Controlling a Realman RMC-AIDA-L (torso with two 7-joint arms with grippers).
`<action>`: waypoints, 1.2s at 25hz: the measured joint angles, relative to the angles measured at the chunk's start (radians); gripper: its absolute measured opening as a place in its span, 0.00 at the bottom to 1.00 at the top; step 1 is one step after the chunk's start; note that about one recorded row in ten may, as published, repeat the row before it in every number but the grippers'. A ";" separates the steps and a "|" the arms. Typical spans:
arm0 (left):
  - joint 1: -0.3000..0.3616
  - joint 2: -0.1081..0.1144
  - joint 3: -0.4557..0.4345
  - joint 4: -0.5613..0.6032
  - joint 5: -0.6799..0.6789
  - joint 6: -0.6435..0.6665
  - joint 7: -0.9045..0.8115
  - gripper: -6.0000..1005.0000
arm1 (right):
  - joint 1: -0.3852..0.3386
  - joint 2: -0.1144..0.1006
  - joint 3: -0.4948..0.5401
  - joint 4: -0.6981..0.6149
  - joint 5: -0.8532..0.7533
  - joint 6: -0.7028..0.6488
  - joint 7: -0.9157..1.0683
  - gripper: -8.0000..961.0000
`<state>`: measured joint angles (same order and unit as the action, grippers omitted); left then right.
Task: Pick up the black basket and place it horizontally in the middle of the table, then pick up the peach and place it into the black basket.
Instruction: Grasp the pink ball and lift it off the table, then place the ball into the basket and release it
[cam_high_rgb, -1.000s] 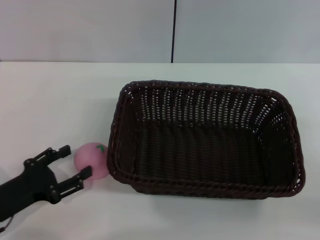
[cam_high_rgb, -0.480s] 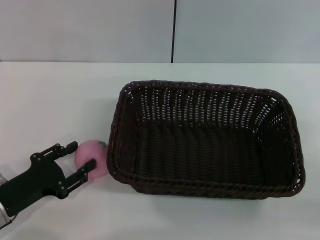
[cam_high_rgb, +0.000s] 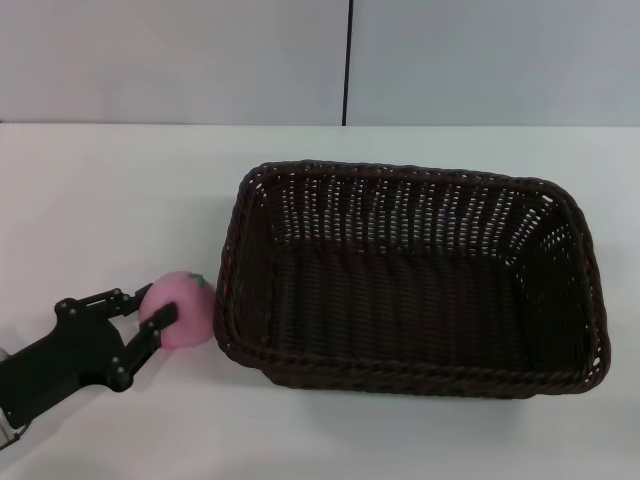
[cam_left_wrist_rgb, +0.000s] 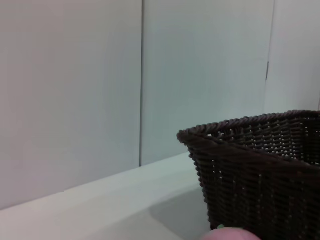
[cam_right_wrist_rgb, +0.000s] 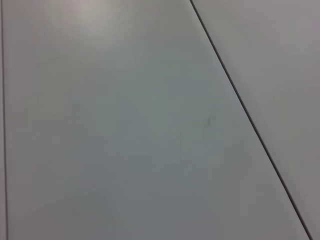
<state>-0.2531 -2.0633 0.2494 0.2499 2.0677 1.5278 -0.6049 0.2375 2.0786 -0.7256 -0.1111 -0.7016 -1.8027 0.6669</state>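
Note:
The black basket (cam_high_rgb: 410, 280) lies lengthwise on the white table (cam_high_rgb: 110, 200), right of centre, and is empty. The pink peach (cam_high_rgb: 190, 305) rests against the basket's left wall near its front corner. My left gripper (cam_high_rgb: 153, 303) reaches in from the lower left, and its fingers (cam_high_rgb: 160, 322) are closed against the peach's left side. In the left wrist view, the basket's corner (cam_left_wrist_rgb: 260, 165) is close ahead and a sliver of the peach (cam_left_wrist_rgb: 231, 234) shows at the bottom edge. The right gripper is out of view.
A grey wall with a dark vertical seam (cam_high_rgb: 348, 60) stands behind the table's far edge. The right wrist view shows only plain grey panels (cam_right_wrist_rgb: 125, 125).
My left gripper has moved right onto the peach and its fingers have narrowed around it. The peach has shifted slightly toward the table's far edge. The basket has not moved.

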 joint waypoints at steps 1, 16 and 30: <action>0.000 0.000 -0.008 0.001 0.000 0.005 0.000 0.29 | 0.000 0.000 0.000 0.000 0.000 0.000 0.000 0.47; -0.047 0.006 -0.321 0.048 -0.005 0.271 -0.002 0.18 | 0.016 0.000 0.000 0.002 0.001 -0.005 0.003 0.48; -0.199 -0.004 -0.095 -0.082 -0.001 0.334 -0.001 0.10 | 0.038 0.001 0.000 0.005 0.001 -0.034 0.010 0.48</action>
<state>-0.4521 -2.0673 0.1540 0.1677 2.0667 1.8618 -0.6062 0.2759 2.0800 -0.7256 -0.1063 -0.7009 -1.8367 0.6765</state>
